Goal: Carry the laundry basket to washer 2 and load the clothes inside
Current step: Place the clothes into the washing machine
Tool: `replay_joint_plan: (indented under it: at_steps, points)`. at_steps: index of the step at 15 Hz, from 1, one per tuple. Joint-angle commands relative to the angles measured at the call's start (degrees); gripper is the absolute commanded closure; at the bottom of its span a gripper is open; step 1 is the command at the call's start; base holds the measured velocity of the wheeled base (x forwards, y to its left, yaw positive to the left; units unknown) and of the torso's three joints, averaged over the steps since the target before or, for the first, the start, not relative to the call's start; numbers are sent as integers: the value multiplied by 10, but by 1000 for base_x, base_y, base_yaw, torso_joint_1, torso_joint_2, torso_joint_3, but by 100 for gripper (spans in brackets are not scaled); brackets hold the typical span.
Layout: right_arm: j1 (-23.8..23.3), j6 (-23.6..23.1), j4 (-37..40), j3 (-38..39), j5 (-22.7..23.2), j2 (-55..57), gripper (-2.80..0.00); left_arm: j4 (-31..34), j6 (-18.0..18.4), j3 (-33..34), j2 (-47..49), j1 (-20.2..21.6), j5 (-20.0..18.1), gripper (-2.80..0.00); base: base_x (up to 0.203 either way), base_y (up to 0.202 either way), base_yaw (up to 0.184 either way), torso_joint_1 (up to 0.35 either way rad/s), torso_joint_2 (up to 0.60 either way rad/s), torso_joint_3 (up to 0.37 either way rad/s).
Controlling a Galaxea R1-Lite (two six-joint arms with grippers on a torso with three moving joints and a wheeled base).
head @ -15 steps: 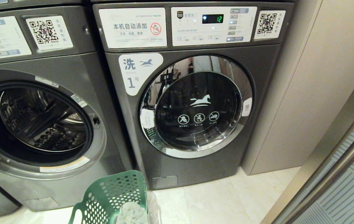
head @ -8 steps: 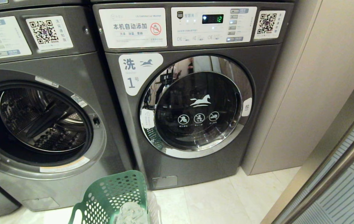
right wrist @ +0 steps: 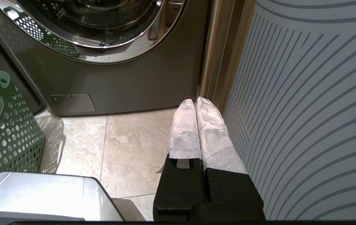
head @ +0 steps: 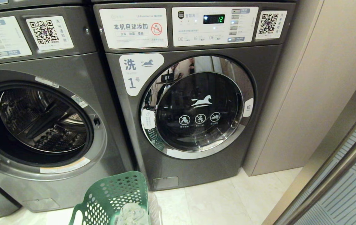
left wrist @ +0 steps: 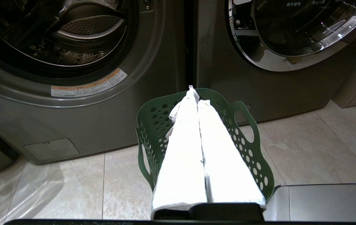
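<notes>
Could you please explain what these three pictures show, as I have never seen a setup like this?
They come from a two-armed robot in a laundry room. The head view looks down at two dark grey washers: the open washer on the left and the closed washer marked 1 on the right. The green laundry basket stands on the tiled floor before them, with pale clothes inside.

The other two pictures come from cameras on the wrists. The left pincer, wrapped in white cloth, is shut and hangs above the basket. The right pincer is shut too, near a striped panel. Neither holds anything.
</notes>
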Motion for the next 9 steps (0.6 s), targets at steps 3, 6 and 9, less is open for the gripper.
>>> replay_joint_plan:
  at_steps: [3,6,9]
  points:
    - [0,0,1,0,0,0,0,-2,2,1,0,0,-1,0,0,0,0,0,0,0]
    - [0,0,1,0,0,0,0,-2,2,1,0,0,-1,0,-78,0,0,2,3,4]
    - [0,0,1,0,0,0,0,-3,0,2,0,0,-1,0,-196,0,1,1,0,2]
